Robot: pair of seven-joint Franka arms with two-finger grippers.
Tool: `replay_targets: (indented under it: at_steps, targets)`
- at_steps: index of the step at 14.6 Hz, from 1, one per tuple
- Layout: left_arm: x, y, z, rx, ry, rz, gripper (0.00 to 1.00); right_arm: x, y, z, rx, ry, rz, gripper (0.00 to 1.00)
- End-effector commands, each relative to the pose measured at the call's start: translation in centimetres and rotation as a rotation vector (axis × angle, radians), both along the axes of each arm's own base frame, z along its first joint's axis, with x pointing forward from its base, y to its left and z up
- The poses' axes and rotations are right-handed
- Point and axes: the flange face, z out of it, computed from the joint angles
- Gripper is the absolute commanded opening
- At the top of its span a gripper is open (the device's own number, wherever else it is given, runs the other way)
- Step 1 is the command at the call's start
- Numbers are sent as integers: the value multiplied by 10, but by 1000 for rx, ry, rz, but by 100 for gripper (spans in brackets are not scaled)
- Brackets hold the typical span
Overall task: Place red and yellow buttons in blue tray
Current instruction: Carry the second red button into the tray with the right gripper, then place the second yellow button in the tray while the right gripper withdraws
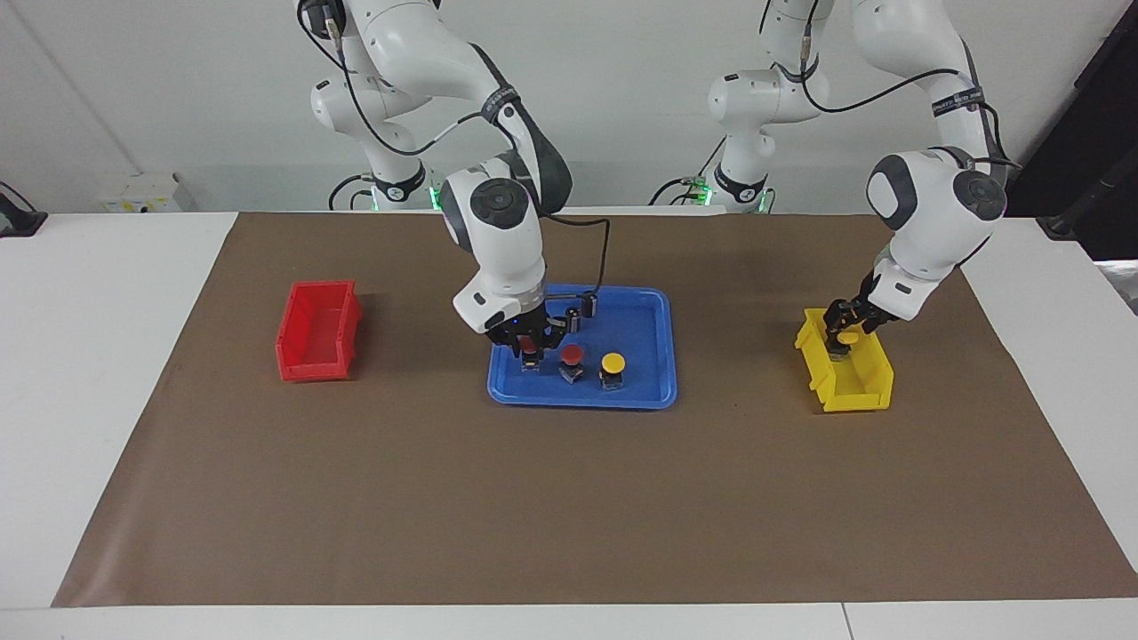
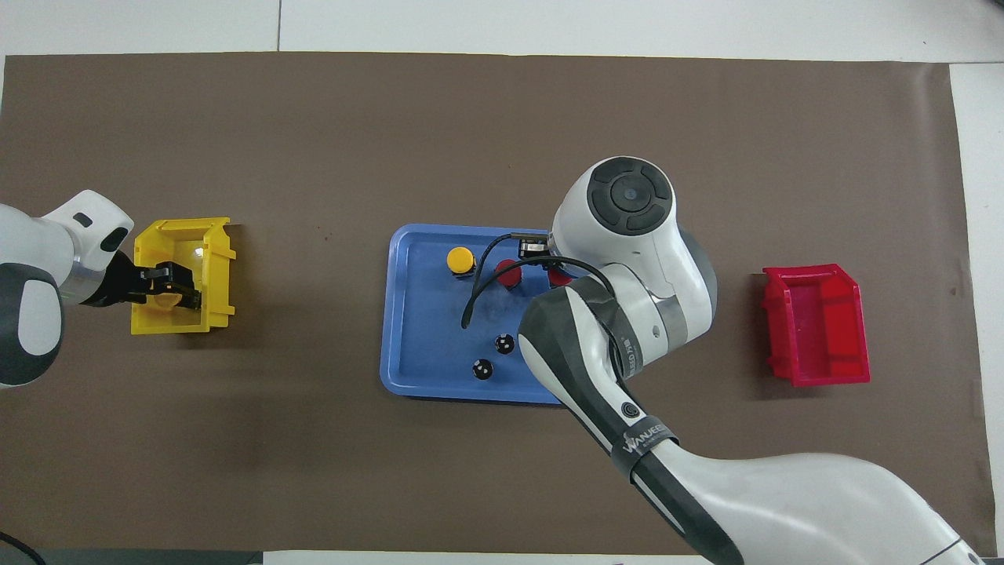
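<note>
Currently the right gripper (image 1: 531,345) is low in the blue tray (image 1: 645,391), at its end toward the right arm, with its fingers clamped on a red button (image 1: 530,348); in the overhead view the arm hides most of this button. A second red button (image 1: 571,358) and a yellow button (image 1: 612,365) stand in the tray in a row beside it. Two small dark cylinders (image 2: 492,356) stand in the tray nearer to the robots. The left gripper (image 1: 846,336) is down inside the yellow bin (image 1: 862,396), its fingers set about a yellow button (image 1: 850,338); whether they clamp it cannot be told. The red bin (image 1: 317,331) stands on the brown mat (image 1: 569,498) of the surface, toward the right arm's end
</note>
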Motion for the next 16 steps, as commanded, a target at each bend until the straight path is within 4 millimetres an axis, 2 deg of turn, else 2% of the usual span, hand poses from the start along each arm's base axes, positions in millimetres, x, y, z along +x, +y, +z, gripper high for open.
replay_targets:
  at_steps: [1, 2, 3, 4, 5, 6, 7, 8, 9, 11, 12, 13, 14, 16]
  targets:
    - [-9, 2, -1, -5, -33, -9, 71, -6, -5, -10, 4, 2, 17, 21]
    - [-9, 2, -1, -5, -35, -16, 68, -6, -5, -11, 3, 3, 18, 23]
    - [-10, 5, -3, -7, -31, -20, 52, -6, -5, -11, 3, 2, 18, 30]
    - [-11, 10, -4, -6, -31, -12, 30, -6, -6, -12, 3, 2, 15, 42]
    - [-11, 13, -4, -6, -31, -9, 7, -5, -7, -11, 4, 1, 12, 70]
    - [-9, 15, -2, -7, -34, -8, 1, -2, -8, -7, 5, -1, 10, 98]
    - [-3, 14, 5, -6, -36, -8, 1, 3, -11, 6, 8, -13, 4, 100]
    - [3, 10, 22, -8, -20, -10, 1, 11, -24, 28, 11, -17, -17, 100]
    - [11, 8, 55, -13, 14, -18, 1, 22, -47, 57, 13, -16, -53, 100]
    - [25, 6, 141, -20, 54, -27, 1, 30, -104, 113, 26, -31, -136, 100]
    - [30, -1, 171, -20, 65, -39, 1, 29, -131, 138, 28, -29, -151, 100]
    - [33, -14, 189, -20, 60, -44, 1, 26, -156, 155, 27, -25, -142, 100]
    - [37, -42, 188, -14, 55, -41, 1, 21, -184, 172, 26, -21, -133, 100]
    - [34, -117, 159, -17, -18, -4, 1, 4, -232, 202, 22, 4, -124, 100]
